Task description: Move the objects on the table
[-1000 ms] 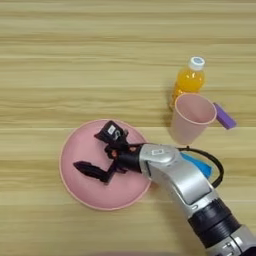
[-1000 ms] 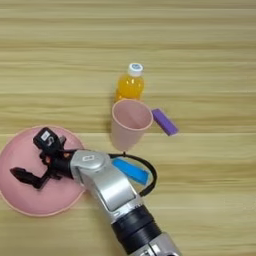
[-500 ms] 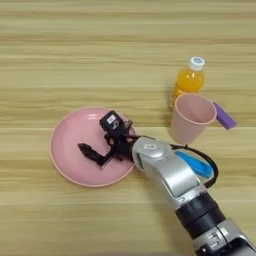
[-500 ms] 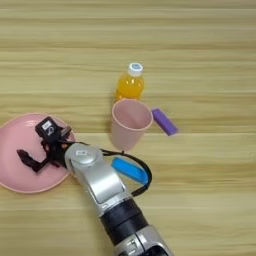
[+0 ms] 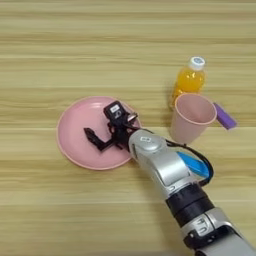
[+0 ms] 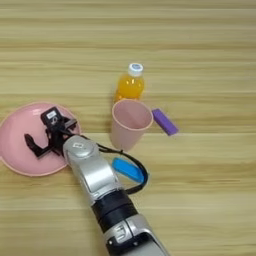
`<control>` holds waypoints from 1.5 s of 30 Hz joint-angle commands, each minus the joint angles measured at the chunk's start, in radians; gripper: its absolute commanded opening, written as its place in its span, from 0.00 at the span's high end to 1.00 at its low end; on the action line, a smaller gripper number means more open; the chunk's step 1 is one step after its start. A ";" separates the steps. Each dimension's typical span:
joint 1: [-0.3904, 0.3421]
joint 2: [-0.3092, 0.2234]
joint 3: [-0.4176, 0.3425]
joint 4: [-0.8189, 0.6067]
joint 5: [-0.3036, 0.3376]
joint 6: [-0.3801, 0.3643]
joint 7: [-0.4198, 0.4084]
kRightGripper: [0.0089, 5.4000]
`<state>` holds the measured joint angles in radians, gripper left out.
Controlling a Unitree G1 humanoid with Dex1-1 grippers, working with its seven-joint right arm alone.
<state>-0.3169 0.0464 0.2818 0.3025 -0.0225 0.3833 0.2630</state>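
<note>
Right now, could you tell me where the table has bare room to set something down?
Bare wood lies beyond the plate and bottle, and along the near left. It is crowded where the cup, bottle, purple stick and blue block cluster beside the arm.

Light striped wooden table (image 5: 60, 45) throughout

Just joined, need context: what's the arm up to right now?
The right gripper is over the pink plate, fingers spread, at the plate's right side. The pink cup stands upright to the right, the orange-juice bottle just behind it. A purple stick lies beside the cup, and a blue block is partly hidden under the forearm.
</note>
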 commanded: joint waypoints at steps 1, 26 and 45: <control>-0.079 0.027 -0.040 -0.013 -0.010 -0.036 -0.060 0.00; -0.106 0.076 -0.128 -0.030 0.021 -0.168 -0.154 0.00; 0.026 0.059 -0.064 -0.266 0.077 -0.376 -0.048 0.00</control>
<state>-0.2588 0.0702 0.2155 0.1117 0.0212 0.0772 0.1908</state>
